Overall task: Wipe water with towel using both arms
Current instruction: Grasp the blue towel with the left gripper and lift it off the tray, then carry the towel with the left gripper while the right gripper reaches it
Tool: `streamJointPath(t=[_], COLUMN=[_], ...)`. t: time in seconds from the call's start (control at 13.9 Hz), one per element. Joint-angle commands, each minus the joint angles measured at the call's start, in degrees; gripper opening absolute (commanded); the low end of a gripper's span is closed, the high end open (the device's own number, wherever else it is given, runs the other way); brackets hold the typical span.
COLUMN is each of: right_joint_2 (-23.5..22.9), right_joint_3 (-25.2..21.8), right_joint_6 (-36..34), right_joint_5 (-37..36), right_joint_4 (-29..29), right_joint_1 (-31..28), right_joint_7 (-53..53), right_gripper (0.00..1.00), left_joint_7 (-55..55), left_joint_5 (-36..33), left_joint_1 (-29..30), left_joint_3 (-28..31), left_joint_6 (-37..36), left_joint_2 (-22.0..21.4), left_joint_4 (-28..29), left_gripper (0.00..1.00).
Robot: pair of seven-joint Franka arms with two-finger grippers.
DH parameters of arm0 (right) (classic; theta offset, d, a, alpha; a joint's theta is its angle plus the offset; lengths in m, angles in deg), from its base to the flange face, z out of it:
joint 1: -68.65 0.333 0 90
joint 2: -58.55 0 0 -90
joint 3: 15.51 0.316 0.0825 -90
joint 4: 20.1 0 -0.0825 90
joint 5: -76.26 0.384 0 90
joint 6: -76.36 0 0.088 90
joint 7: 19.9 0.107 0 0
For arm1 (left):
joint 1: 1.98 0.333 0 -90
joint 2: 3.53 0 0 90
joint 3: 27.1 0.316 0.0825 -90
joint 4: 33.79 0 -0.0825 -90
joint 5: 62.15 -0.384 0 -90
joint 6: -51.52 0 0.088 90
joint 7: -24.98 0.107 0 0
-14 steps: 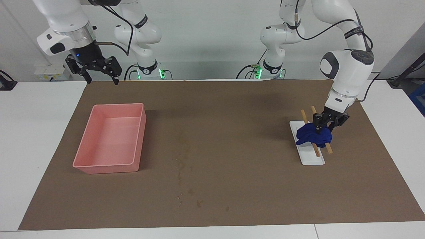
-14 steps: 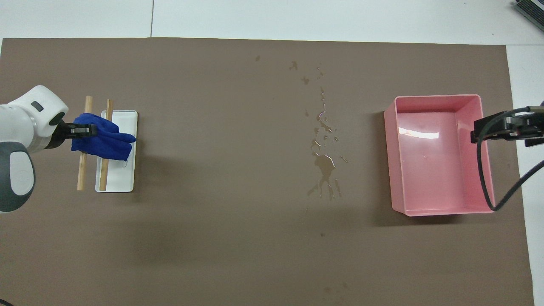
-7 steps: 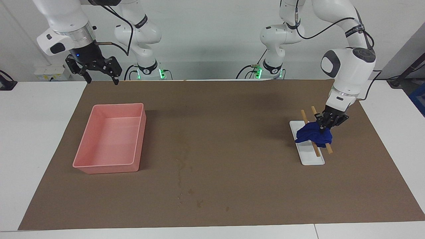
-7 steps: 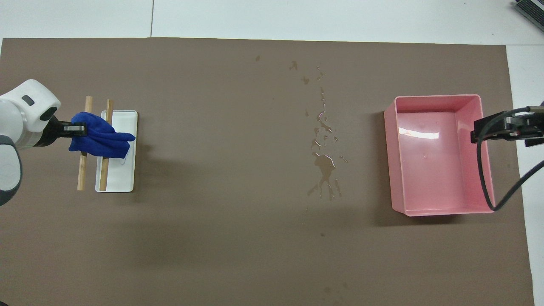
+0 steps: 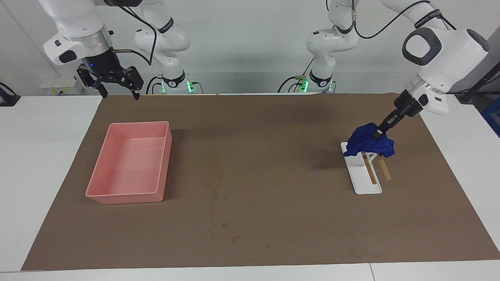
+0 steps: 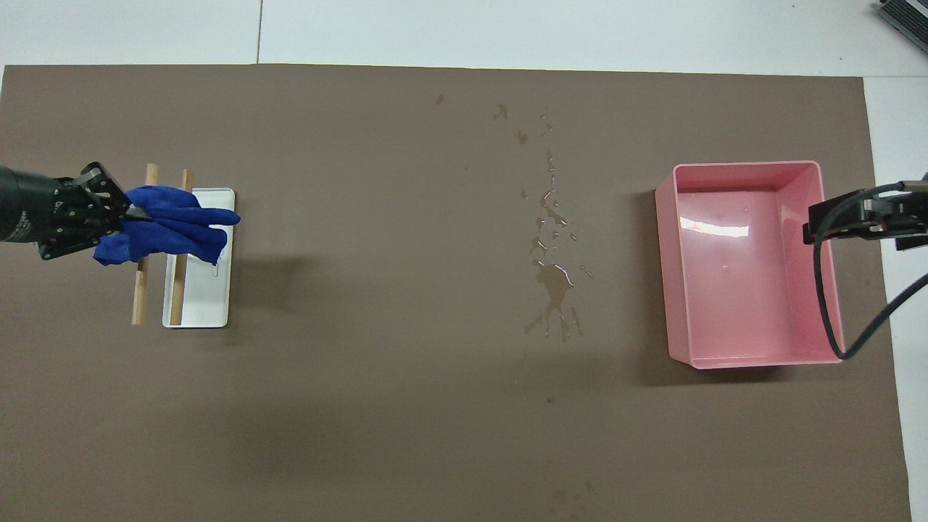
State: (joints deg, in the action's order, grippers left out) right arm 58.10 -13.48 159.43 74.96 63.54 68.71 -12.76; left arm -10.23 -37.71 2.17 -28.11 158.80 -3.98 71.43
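L gripper (image 5: 378,134) is clamped on the blue towel (image 5: 369,143), fingers pinched shut into the cloth. Towel hangs bunched, lifted off the two wooden sticks (image 5: 375,169) and white tray (image 5: 361,183) at the left arm's end of the desk (image 5: 273,175). In the overhead view its long axis runs across the desk, loose end trailing toward the spill, gripped end toward the desk edge.

Vs 1 s ago: towel lay draped on the sticks, gripper low w/ fingers only partly closed; now grip is tight, arm has risen and tilted, and the sticks' far ends in the facing view are covered by the hanging cloth.

Water (image 6: 554,279) sits mid-desk, a streak running near-to-far, well apart from towel. Pink bin (image 5: 131,164) is toward the right arm's end.

R gripper (image 5: 117,88) waits, unmoved, fingers wide, holding nothing, up over the desk's edge by the bin.
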Motion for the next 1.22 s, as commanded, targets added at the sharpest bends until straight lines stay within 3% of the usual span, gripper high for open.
streamJointPath(t=[0.0, 0.36, 0.65, 1.15], right_joint_2=[0.8, 1.1, 2.0, 0.1], right_joint_3=[0.6, 0.8, 1.7, 2.1], right_joint_6=[-0.6, -0.3, 0.9, 5.7], right_joint_5=[0.0, 0.1, 0.3, 9.4], right_joint_4=[0.5, 0.4, 1.3, 1.4], right_joint_1=[-0.8, -0.4, 0.2, 7.2], right_joint_7=[-1.7, -2.0, 0.9, 40.5], right_gripper=[1.00, 1.00, 0.95, 0.93], left_joint_7=[-21.3, -46.9, -58.5, -68.3], left_joint_5=[8.3, 20.6, 22.9, 23.6], left_joint_1=[-0.5, -0.5, -0.5, -0.5], left_joint_3=[-0.9, -7.1, -14.3, -23.8], left_joint_6=[-3.6, -2.3, 3.3, 13.2], left_joint_2=[-1.6, -2.5, -2.5, -2.8], left_joint_4=[-0.2, -0.2, -0.3, 0.2], left_gripper=[0.00, 0.00, 0.00, 0.00])
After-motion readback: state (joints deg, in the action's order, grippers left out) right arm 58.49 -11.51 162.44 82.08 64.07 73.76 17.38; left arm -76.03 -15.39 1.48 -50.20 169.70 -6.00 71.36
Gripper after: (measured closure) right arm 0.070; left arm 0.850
